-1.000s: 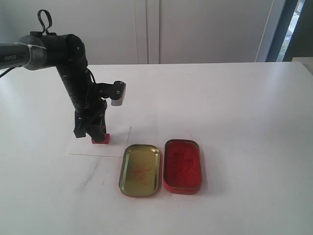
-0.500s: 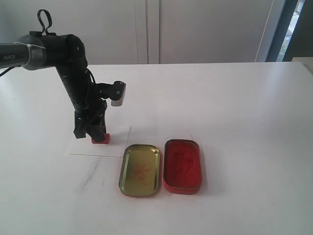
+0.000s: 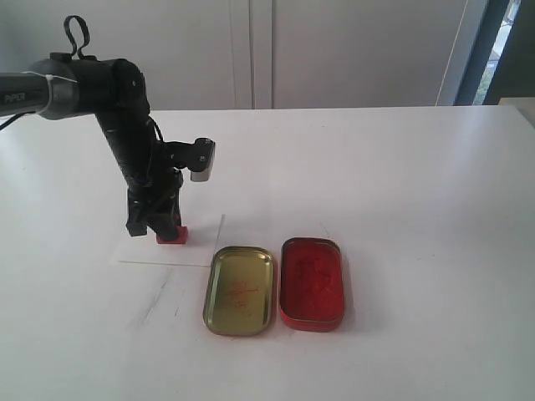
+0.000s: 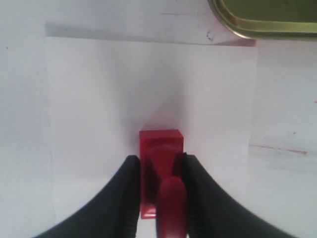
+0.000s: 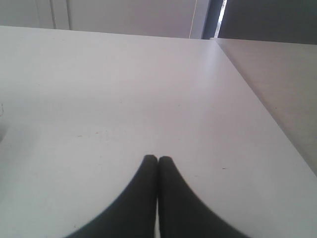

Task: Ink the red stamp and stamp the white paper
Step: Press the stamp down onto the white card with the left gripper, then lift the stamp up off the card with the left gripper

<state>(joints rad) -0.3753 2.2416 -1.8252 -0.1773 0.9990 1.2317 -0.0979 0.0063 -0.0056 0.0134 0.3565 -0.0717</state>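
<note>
The red stamp (image 3: 172,236) stands base down on the white paper (image 3: 201,246) at the left of the table. My left gripper (image 3: 157,224) is shut on the red stamp (image 4: 161,171), its black fingers (image 4: 128,191) pressed against both sides of the block, the round handle between them. The white paper (image 4: 99,99) spreads out around the stamp's base. My right gripper (image 5: 158,158) is shut with nothing in it, over bare tabletop; it does not show in the exterior view.
A gold oval tin lid (image 3: 241,289) and the red ink-pad tin (image 3: 312,282) lie side by side just right of the paper's near corner. The lid's rim (image 4: 262,22) shows at the paper's edge. The table's right edge (image 5: 257,109) runs beside my right gripper.
</note>
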